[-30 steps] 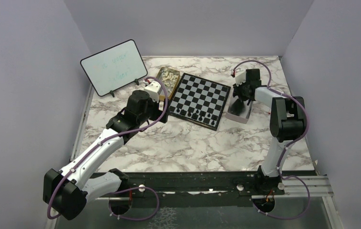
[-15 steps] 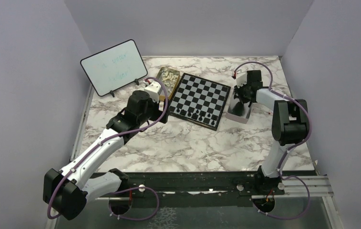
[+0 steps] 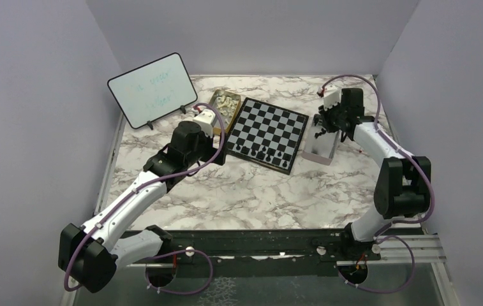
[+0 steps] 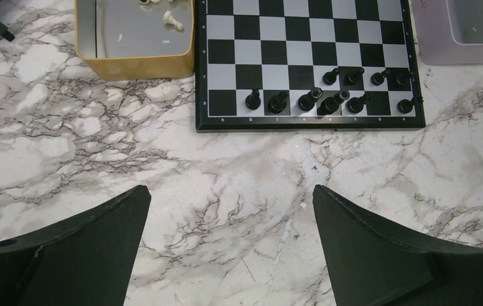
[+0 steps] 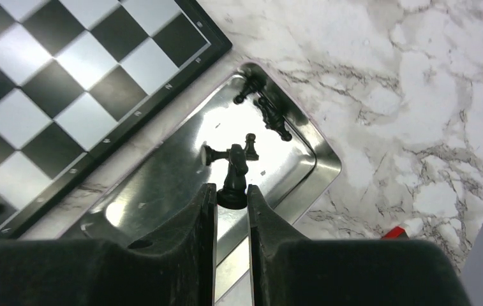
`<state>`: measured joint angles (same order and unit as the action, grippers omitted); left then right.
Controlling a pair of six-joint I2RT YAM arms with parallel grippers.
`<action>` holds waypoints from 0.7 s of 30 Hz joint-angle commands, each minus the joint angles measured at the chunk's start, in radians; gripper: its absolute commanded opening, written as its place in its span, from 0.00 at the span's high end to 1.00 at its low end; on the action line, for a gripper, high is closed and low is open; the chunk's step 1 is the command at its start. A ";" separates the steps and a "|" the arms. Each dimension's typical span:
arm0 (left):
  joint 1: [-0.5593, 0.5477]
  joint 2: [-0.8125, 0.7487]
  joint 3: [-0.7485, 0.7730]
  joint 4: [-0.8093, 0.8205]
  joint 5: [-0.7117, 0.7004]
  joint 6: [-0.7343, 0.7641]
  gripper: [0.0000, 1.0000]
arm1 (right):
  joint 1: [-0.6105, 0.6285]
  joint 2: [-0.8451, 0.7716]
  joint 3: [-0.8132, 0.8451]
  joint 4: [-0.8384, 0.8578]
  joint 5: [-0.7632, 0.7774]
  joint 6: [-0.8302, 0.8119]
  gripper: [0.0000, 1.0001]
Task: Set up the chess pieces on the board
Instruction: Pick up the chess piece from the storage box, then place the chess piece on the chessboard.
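Gripping one black chessman (image 5: 233,178) by its base, the right tool (image 5: 232,191) has both fingers closed narrowly on the piece. It is held above a shiny silver tin (image 5: 328,167) that lies on the worktop (image 3: 258,191) just beside the right edge of the chessboard (image 3: 267,127). More loose black pieces (image 5: 270,115) lie on their sides in that tin, toward its far corner. On the chessboard, a cluster of black chessmen (image 4: 328,95) occupies the two rows nearest the arms; several look tilted. A gold tin (image 4: 136,64) sits just beside the board's left edge and holds cream-white pieces (image 4: 173,20). The left tool (image 4: 231,191) hangs over bare marble near the board, jaws spread wide, nothing between them. A white dry-erase board (image 3: 152,89) stands propped at far left.
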<state>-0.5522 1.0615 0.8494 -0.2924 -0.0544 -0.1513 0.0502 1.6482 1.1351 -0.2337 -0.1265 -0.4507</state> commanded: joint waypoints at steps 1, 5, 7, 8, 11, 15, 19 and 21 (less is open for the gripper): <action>-0.005 0.031 0.045 -0.013 0.010 -0.064 0.01 | 0.004 -0.103 -0.014 -0.049 -0.207 0.027 0.85; -0.005 0.049 0.101 -0.024 0.127 -0.145 0.07 | 0.041 -0.188 -0.051 -0.027 -0.353 0.041 0.85; -0.005 0.058 0.127 -0.021 0.189 -0.201 0.10 | 0.062 -0.237 -0.084 0.013 -0.417 0.060 0.85; -0.003 0.068 0.141 -0.019 0.214 -0.231 0.12 | 0.075 -0.263 -0.103 0.033 -0.449 0.072 0.85; -0.002 0.106 0.188 -0.012 0.312 -0.317 0.20 | 0.122 -0.343 -0.172 0.110 -0.534 0.084 0.85; -0.002 0.167 0.232 0.065 0.484 -0.468 0.35 | 0.170 -0.430 -0.270 0.221 -0.668 0.107 0.85; -0.002 0.215 0.239 0.208 0.584 -0.596 0.45 | 0.198 -0.481 -0.340 0.347 -0.748 0.159 0.85; -0.002 0.245 0.252 0.248 0.594 -0.616 0.46 | 0.216 -0.501 -0.359 0.372 -0.764 0.161 0.86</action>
<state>-0.5522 1.2633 1.0588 -0.1978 0.4004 -0.6174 0.2401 1.1889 0.8127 -0.0044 -0.7708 -0.3332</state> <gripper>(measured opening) 0.551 0.232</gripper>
